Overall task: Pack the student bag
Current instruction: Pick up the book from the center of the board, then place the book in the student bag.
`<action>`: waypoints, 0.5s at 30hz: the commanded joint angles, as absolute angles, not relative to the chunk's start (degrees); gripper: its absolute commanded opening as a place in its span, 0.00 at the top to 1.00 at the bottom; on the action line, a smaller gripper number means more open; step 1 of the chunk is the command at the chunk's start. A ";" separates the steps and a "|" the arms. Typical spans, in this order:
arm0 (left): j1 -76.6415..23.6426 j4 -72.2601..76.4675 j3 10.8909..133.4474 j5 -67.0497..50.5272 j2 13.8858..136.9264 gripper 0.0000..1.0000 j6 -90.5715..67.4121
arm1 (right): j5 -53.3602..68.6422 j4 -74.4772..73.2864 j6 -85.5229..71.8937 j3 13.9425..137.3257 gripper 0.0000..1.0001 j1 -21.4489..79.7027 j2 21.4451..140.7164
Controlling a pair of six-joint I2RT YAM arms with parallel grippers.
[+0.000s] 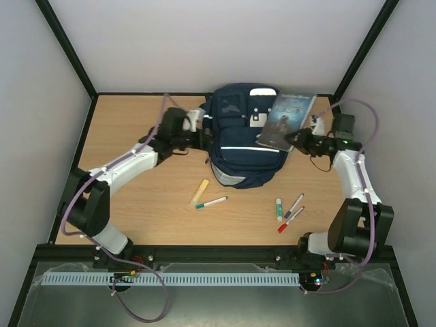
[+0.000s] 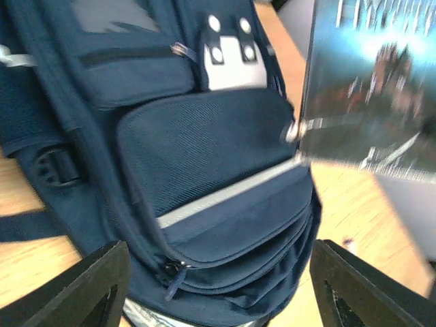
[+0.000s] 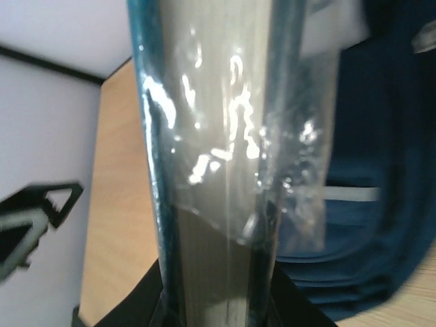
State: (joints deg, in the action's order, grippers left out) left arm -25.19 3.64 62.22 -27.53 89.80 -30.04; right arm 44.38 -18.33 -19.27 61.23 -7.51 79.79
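The table (image 1: pixel 136 136) carries the bag (image 1: pixel 238 146) at its far middle, lying front up with its pockets zipped. A glossy wrapped book (image 1: pixel 286 119) is held tilted over the bag's right side. The right claw (image 1: pixel 298 142) is clamped on the book's lower corner. The left claw (image 1: pixel 201 133) is at the bag's left edge, spread wide and gripping nothing. Near the arms lie a yellow marker (image 1: pixel 199 192), a green-capped pen (image 1: pixel 211 202) and three markers (image 1: pixel 289 211).

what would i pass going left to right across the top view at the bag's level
left tool → student bag → book; the right tool grips the book's near corner and overlaps it, so it is left out
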 commanded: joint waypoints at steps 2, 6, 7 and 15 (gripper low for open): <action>-37.60 -11.35 70.00 -7.80 93.81 0.29 -7.85 | 45.21 -14.55 -12.43 57.72 0.99 -18.97 73.33; -43.83 -12.41 70.82 -5.25 95.46 0.34 -0.02 | 44.40 -10.81 -11.91 53.02 0.99 -25.33 71.86; -45.49 -13.14 71.35 -4.07 96.24 0.35 2.18 | 44.64 -10.29 -11.82 52.22 0.99 -26.38 71.55; -55.69 -25.29 81.24 12.77 105.81 0.32 18.32 | 45.79 -10.20 -9.22 49.49 0.99 -27.93 67.30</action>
